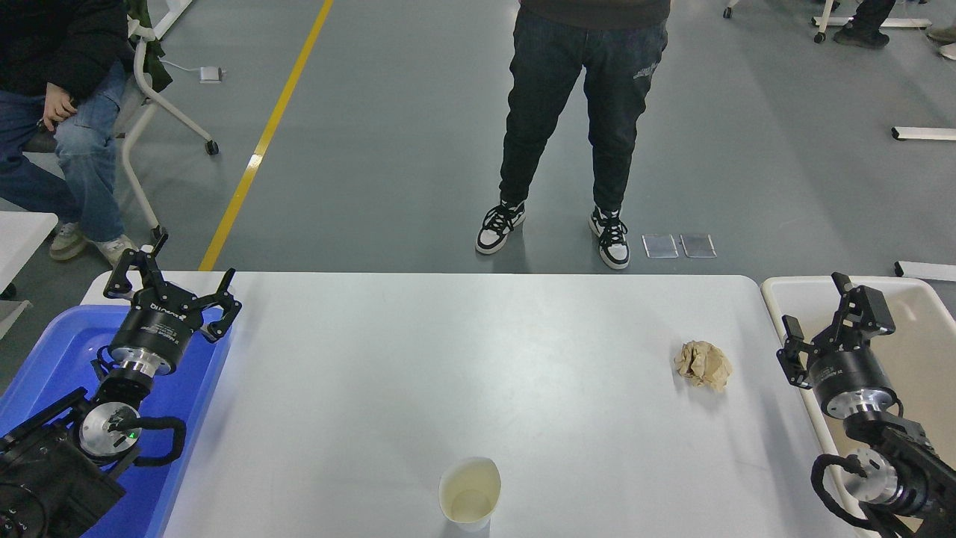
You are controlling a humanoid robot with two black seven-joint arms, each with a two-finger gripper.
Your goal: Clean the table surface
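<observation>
Crumpled paper [703, 364] and cup [470, 493] lie apart on the table surface [418, 359]; left claw [170, 288] and right claw [820, 316] both spread.

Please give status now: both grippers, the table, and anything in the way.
Left gripper open over blue tub; right gripper open over beige bin. Table surface holds crumpled paper, paper cup. Nothing blocking.

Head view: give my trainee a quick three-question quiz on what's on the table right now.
1. True or false: the crumpled paper ball lies inside the beige bin.
2. Which item stands nearest the table surface's front edge? A) paper cup B) paper ball
3. Over which container does the left gripper hover?

Key: 1 false, it lies on the table; 2 A; 3 the blue tub.
</observation>
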